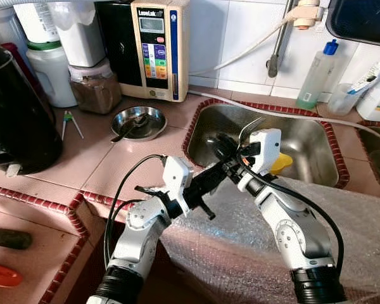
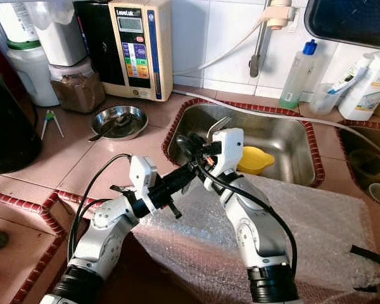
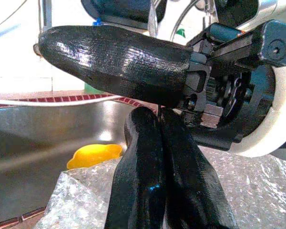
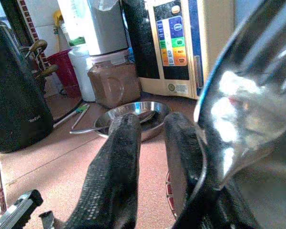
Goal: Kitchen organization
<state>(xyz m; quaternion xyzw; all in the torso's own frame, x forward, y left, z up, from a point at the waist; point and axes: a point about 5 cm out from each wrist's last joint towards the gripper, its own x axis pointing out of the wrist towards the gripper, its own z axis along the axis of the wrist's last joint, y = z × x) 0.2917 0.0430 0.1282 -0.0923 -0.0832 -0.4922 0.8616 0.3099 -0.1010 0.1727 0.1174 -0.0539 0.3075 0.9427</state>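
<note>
Bubble wrap [image 1: 342, 209] drapes the sink [image 1: 316, 136] edge beneath both arms

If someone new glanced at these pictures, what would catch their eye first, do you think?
Probably the two grippers meeting over the sink's near edge: the left gripper, shut just beneath the right one, carries a metal fork. Next, the yellow object in the basin and the bubble wrap across the front.

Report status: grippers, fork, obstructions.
Right gripper over the sink's near edge. Left gripper shut on fork, tips against right gripper. Yellow item in sink; bubble wrap beneath arms.
</note>
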